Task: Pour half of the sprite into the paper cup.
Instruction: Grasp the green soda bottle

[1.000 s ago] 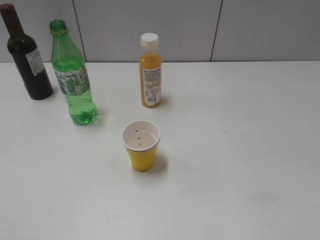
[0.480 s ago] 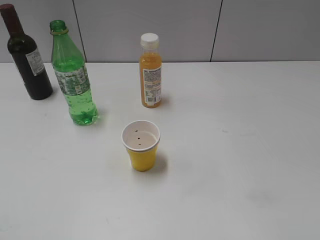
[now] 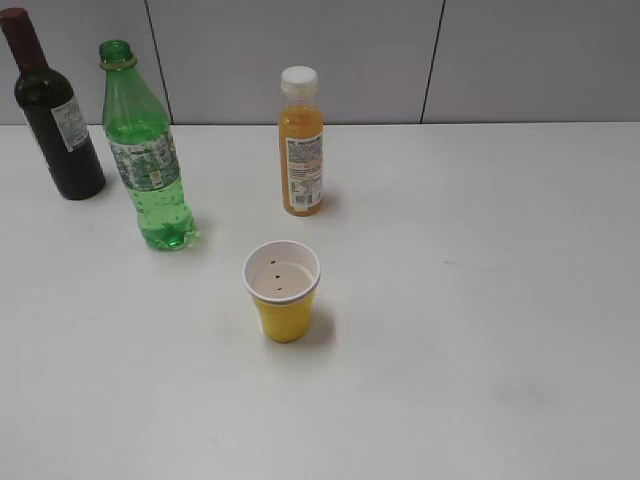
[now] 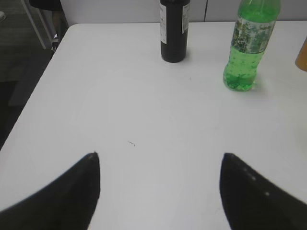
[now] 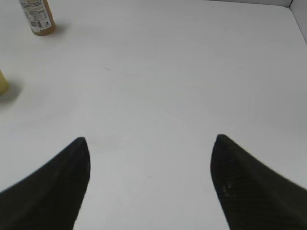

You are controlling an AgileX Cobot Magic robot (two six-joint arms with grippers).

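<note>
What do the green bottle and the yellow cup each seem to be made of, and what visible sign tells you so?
The sprite: likely thin plastic, glossy and transparent green, since bubbly liquid shows through its wall.
The paper cup: probably paper, matt yellow outside and white inside, with a rolled white rim; any inner coating cannot be told.

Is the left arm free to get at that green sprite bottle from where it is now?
Probably yes. The left gripper is open, and only bare table lies between it and the sprite; the wine bottle stands aside.
</note>
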